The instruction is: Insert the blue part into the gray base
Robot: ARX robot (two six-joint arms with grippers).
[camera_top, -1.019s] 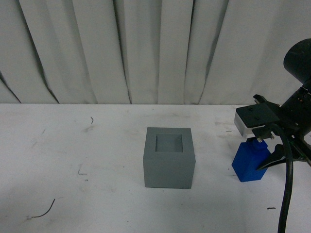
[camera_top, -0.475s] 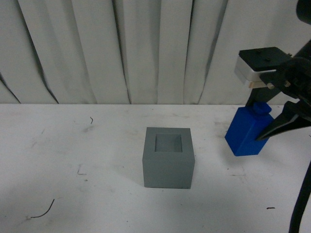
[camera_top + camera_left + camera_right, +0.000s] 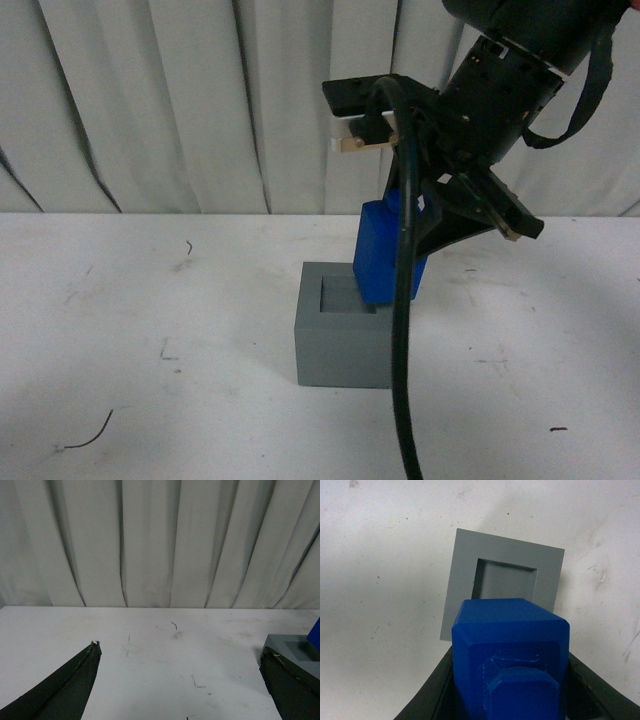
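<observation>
The gray base [image 3: 345, 340] stands on the white table with its square recess facing up. My right gripper [image 3: 415, 235] is shut on the blue part [image 3: 382, 255] and holds it tilted just above the base's right rear corner, its lower end over the recess. In the right wrist view the blue part [image 3: 510, 655] sits between the dark fingers with its stud toward the camera, and the gray base [image 3: 505, 580] lies below it. My left gripper [image 3: 180, 680] is open and empty over bare table; the gray base [image 3: 295, 650] shows beside one finger.
A white pleated curtain [image 3: 200, 100] closes off the back of the table. The white table [image 3: 150, 320] bears small dark scuffs and a thin dark thread [image 3: 90, 432] at the front left. The right arm's black cable [image 3: 402, 380] hangs in front of the base.
My right gripper has lifted the blue part from the table at the right and carried it left, to just above the gray base. The base has not moved.
</observation>
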